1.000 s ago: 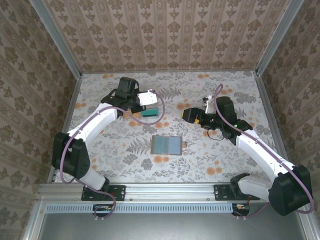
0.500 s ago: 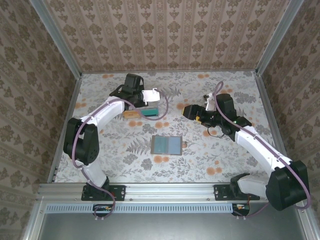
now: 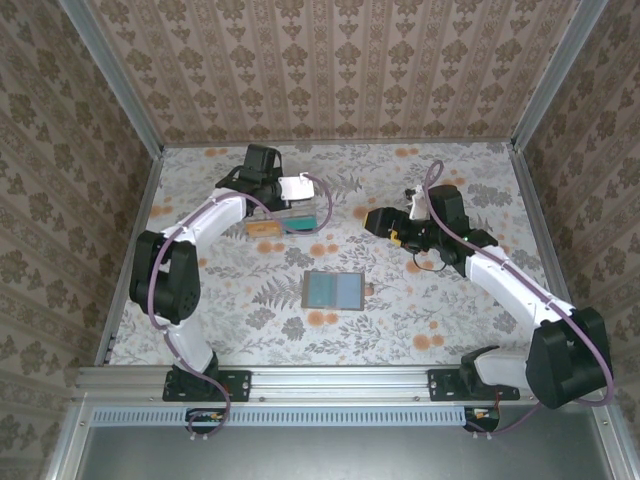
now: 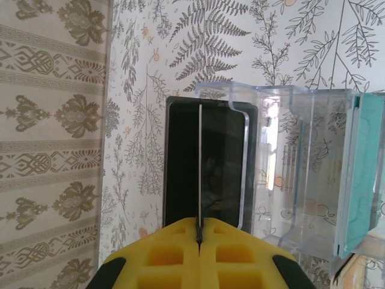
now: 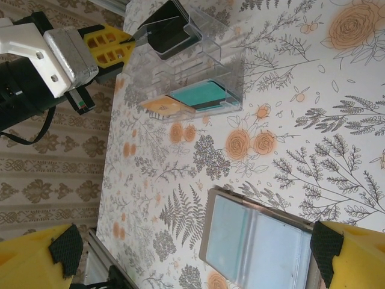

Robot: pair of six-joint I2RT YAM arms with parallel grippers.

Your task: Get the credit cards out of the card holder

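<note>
Fig.: L gripper (image 4: 198,233), clamped on credit card (image 4: 199,168) edge-on, has swung over clear tray (image 4: 301,150); drop-off next, I judge. R gripper (image 3: 378,221) wide open, empty, near card holder (image 3: 333,290).

Left gripper (image 4: 198,233) is pinched closed, arm reaching far; right gripper (image 3: 379,221) gapes wide, pointing left.

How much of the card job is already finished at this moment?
Done: a teal card, an orange card and a black card lie in or at the clear tray. In hand: the left end effector is shut on a thin card, edge-on over the tray. Left: release it. The open holder shows no card sticking out; the right end effector is open.
</note>
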